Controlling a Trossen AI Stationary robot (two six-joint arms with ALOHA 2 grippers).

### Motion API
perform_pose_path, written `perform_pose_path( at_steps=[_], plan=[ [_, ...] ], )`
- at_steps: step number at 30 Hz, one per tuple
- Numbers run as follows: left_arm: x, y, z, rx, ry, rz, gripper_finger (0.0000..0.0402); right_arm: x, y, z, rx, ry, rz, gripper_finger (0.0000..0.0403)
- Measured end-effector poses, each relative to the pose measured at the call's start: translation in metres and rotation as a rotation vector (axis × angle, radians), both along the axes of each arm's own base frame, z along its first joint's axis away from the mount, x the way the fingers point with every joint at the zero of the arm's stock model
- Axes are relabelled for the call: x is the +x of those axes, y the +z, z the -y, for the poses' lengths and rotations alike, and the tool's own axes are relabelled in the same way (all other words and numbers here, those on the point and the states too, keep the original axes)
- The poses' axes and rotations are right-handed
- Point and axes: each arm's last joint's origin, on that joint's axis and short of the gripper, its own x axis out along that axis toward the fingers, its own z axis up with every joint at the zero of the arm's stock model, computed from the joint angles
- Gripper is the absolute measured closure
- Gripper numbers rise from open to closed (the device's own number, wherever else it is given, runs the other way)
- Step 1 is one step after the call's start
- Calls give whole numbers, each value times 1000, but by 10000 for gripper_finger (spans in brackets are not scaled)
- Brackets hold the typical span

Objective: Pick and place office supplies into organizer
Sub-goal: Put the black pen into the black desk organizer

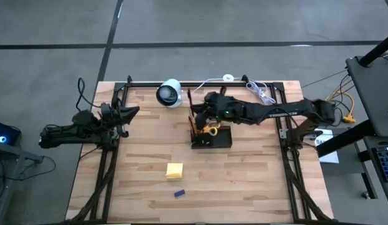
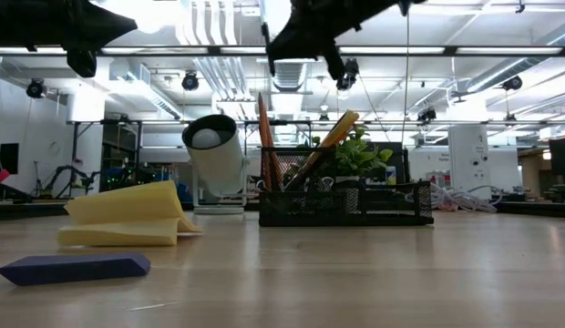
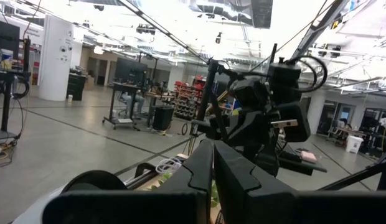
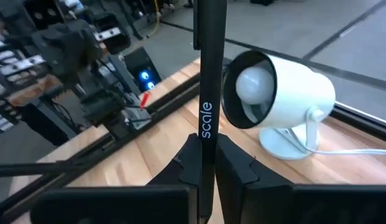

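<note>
The right claw (image 4: 207,163) is seen closed on a thin dark pen (image 4: 208,74), which is pinched between its two fingers and stands up straight from them in the right wrist view. In the high view this claw (image 1: 195,107) is placed just above centre of the frame, over the left end of the organizer (image 1: 220,139). The pen's long axis runs up and down in that view, its free end toward the top of the frame (image 1: 189,97).

The left claw (image 1: 132,112) is held shut and empty at the left side of the frame, above the surface (image 1: 244,181); its fingers (image 3: 199,171) are pressed together in the left wrist view.

The organizer is a black mesh tray near the frame's centre. In the low view an orange pencil (image 2: 267,146) is seen standing nearly upright in its left end, and yellow-handled scissors (image 2: 330,138) lean to the right beside it.

A yellow sticky-note pad (image 1: 174,170) lies lower left of the organizer, and a small blue block (image 1: 179,193) lies below the pad. A white desk lamp (image 1: 169,93) stands upper left of the organizer.
</note>
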Motion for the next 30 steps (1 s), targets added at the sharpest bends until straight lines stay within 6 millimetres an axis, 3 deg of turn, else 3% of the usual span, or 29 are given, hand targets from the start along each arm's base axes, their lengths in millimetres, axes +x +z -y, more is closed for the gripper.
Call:
perform_pose_path(
  at_steps=[11,25,30],
  plan=[
    [-1,2,0,-4,-1,9,402,-45,-32,-4,-23,7,154,390],
    [0,1,0,-4,0,6,402,-45,-49,-4,-83,-5,84,390],
    [0,0,0,-4,-1,0,402,-46,-50,-2,-66,-96,85,390]
  ],
)
